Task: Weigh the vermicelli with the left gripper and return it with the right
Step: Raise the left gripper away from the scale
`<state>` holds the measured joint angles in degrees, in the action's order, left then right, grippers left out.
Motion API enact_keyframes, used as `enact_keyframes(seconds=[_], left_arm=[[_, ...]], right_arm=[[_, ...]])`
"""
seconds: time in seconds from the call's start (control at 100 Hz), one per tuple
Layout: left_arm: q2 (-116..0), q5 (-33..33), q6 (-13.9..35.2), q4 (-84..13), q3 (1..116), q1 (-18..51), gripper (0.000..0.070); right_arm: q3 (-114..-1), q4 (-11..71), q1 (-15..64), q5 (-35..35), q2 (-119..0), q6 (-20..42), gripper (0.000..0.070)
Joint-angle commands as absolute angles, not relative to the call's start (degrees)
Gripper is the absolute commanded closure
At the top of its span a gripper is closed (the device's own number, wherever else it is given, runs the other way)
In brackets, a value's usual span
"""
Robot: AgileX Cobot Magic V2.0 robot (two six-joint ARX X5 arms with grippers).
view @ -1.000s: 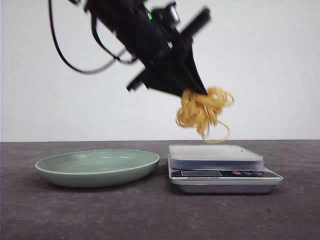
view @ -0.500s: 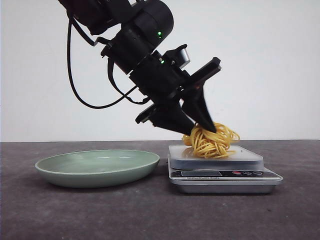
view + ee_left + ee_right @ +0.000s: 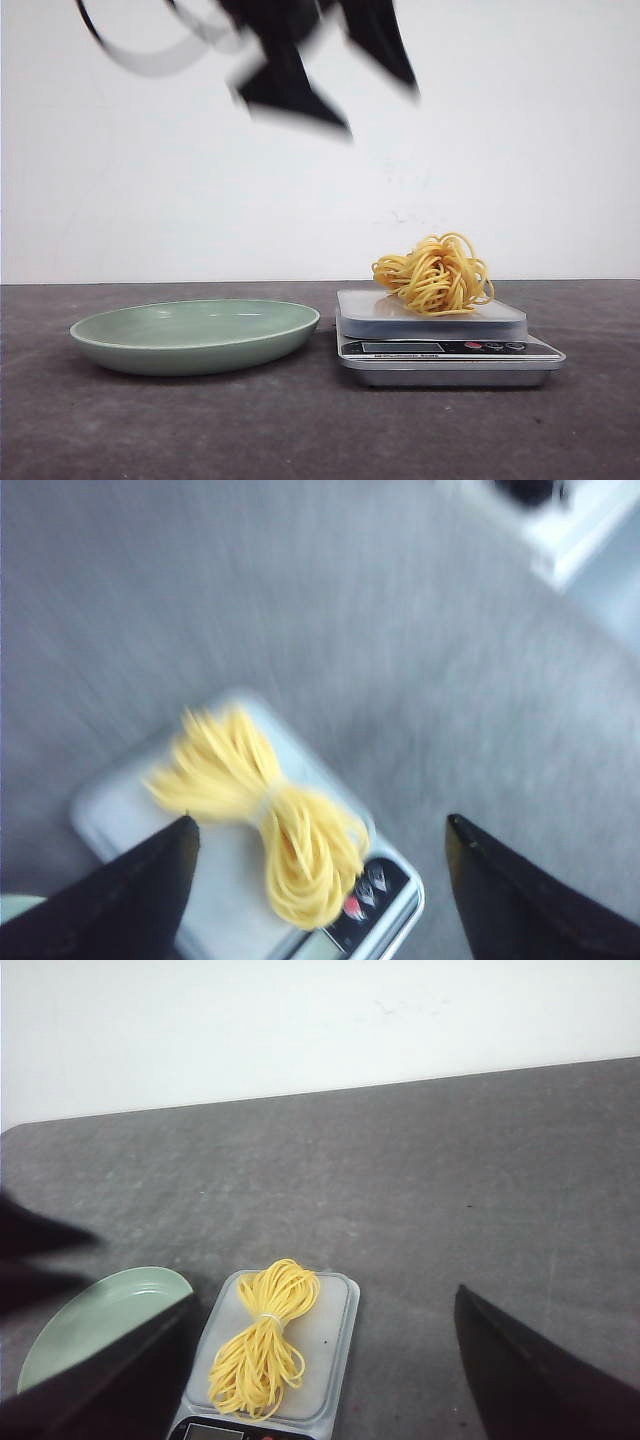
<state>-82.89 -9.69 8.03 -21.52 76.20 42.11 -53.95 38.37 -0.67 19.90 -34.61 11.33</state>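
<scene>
Both grippers cropped; left gripper (image 3: 375, 85) blurred above vermicelli (image 3: 436, 275).

Even, soft, bright light fills all views. In the front view the black left gripper (image 3: 340, 85) smears with motion blur at upper centre. The left wrist view is blurred throughout. Faint shadows sit under the pale green ceramic plate (image 3: 195, 335) on the dark grey worktop (image 3: 300, 430).
</scene>
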Motion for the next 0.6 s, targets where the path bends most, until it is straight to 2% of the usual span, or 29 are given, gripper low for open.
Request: enact_keyframes(seconds=[0.0,0.1,0.22,0.41,0.59], left_arm=[[-76.9,-3.5,4.2,-24.4,77.3,43.2,0.0215],[-67.1,5.9,2.9,-28.5,77.3,43.9,0.0215],[-56.6,12.1,3.1,-33.0,77.3,44.2,0.0222],[-45.5,15.9,5.8,-41.1,77.3,44.2,0.0227],[-40.9,18.2,11.0,-53.4,77.3,44.2,0.0227]], right_arm=[[-55.2,37.8,-0.5,20.5,-35.4,10.9,0.0189],[-55.2,37.9,-0.3,22.5,-36.6,10.9,0.019],[-55.2,37.8,1.5,22.9,-39.5,10.9,0.019],[-55.2,34.5,8.2,21.9,-46.5,11.8,0.0191],[-55.2,29.4,17.0,16.2,-55.9,13.5,0.0191]])
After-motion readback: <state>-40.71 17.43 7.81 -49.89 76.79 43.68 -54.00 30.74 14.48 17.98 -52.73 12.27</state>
